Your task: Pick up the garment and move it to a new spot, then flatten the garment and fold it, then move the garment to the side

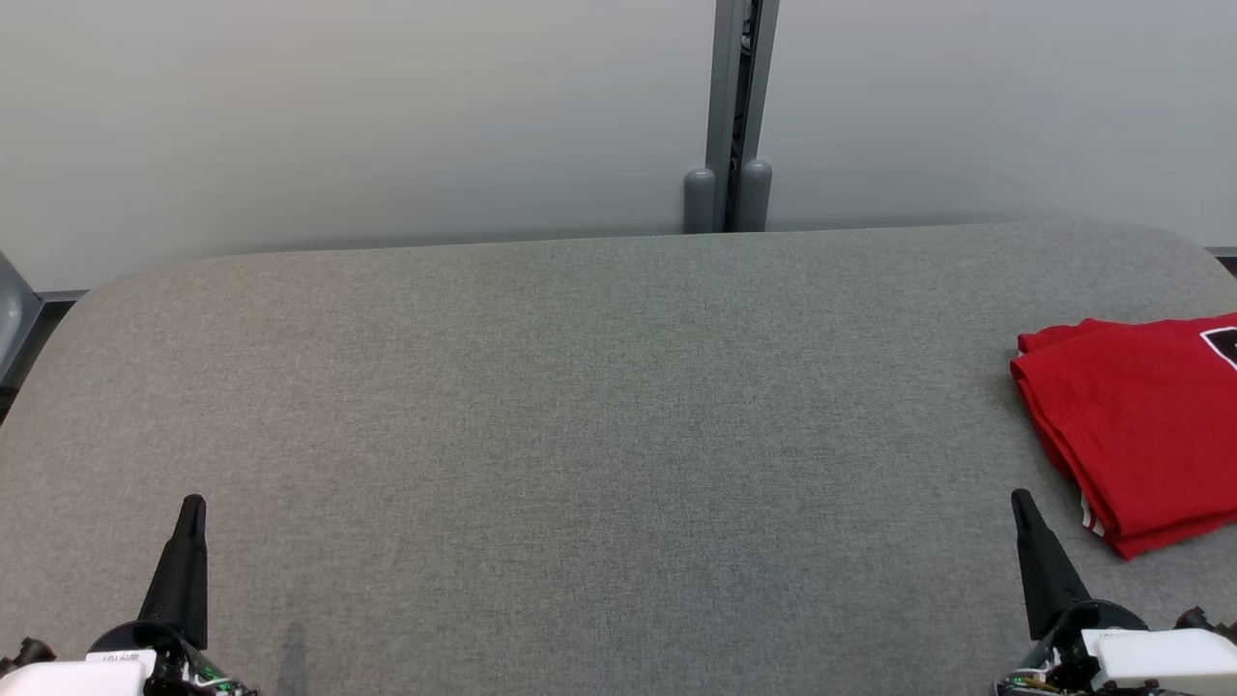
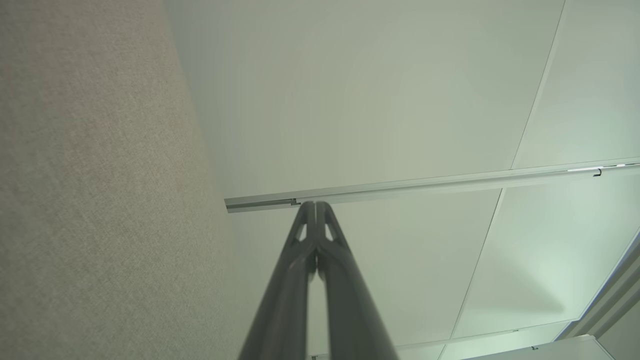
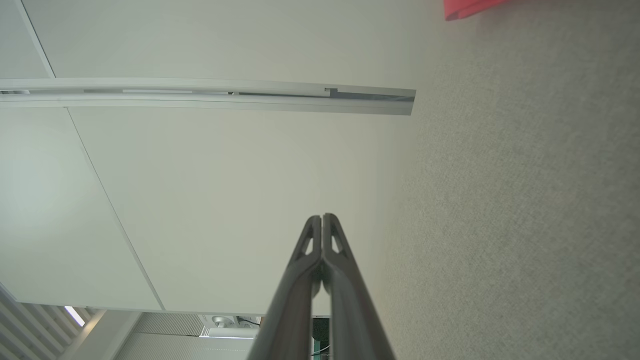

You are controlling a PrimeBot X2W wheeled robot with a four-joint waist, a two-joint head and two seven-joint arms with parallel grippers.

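Resting folded on table [image 1: 580, 435] right side: red garment [image 1: 1140, 425]; left gripper [image 1: 193, 505], right gripper [image 1: 1020, 500] jaws closed, empty.

The garment [image 1: 1140, 425] is bright red with a small black and white patch. The table [image 1: 580, 406] is grey with a fine woven look. The wall [image 1: 338, 116] is pale white. The left gripper [image 1: 192, 505] and the right gripper [image 1: 1020, 500] are black.

Black tapered tools [image 1: 193, 505] [image 1: 1021, 498], white wrist casings [image 1: 1150, 657] [image 1: 58, 680]
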